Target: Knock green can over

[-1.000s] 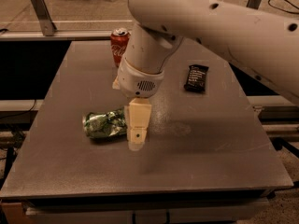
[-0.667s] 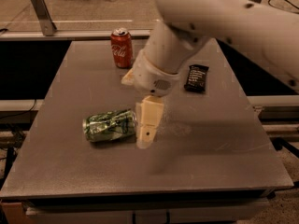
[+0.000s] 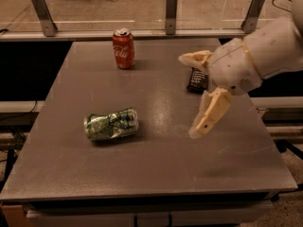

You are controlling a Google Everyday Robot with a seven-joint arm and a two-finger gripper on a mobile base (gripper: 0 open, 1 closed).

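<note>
The green can (image 3: 112,124) lies on its side on the grey table (image 3: 156,160), left of centre, dented, with pale mottled markings. My gripper (image 3: 196,91) is well to the right of it, raised above the table and apart from the can. Its two cream fingers are spread wide, one (image 3: 194,58) pointing left and one (image 3: 211,112) pointing down. It holds nothing.
A red Coca-Cola can (image 3: 123,48) stands upright at the back of the table. A small black object (image 3: 197,81) lies at the back right, partly behind my gripper. A rail with metal posts (image 3: 171,6) runs behind the table.
My gripper has swung right and away from the green can, which it was next to a second ago. The can stays on its side in about the same place.
</note>
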